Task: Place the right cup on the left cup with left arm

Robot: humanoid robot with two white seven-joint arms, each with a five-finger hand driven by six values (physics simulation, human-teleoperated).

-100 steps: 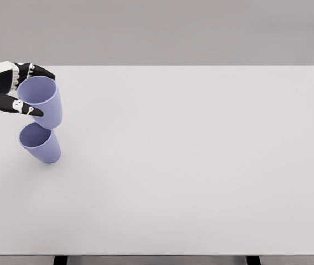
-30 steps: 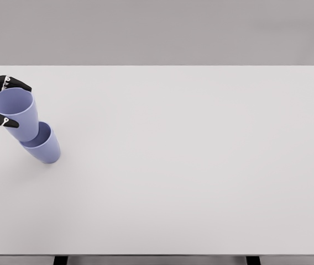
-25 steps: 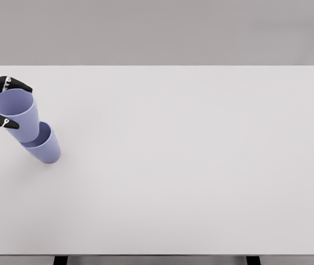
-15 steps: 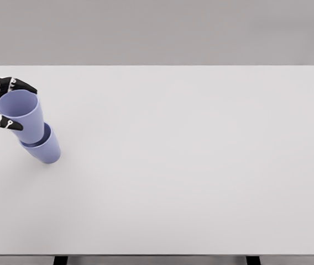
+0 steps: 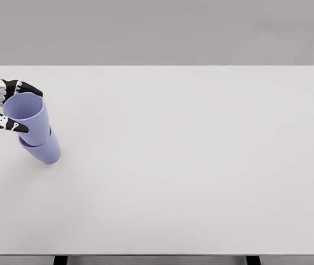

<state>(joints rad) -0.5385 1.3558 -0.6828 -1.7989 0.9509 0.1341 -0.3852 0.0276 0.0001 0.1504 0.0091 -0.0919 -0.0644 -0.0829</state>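
Evidently the upper pale-blue plastic tumbler, the one being carried, sits with its base inside the mouth of the matching lower pale-blue tumbler at the table's far left; it leans a little to the left, so I judge it not fully seated; the black-and-white left hand has its fingers clamped around the upper cup just under the rim, a grip that leaves the base free to slide in; around them lies only the broad white tabletop; nothing blocks the stack; no right hand shows
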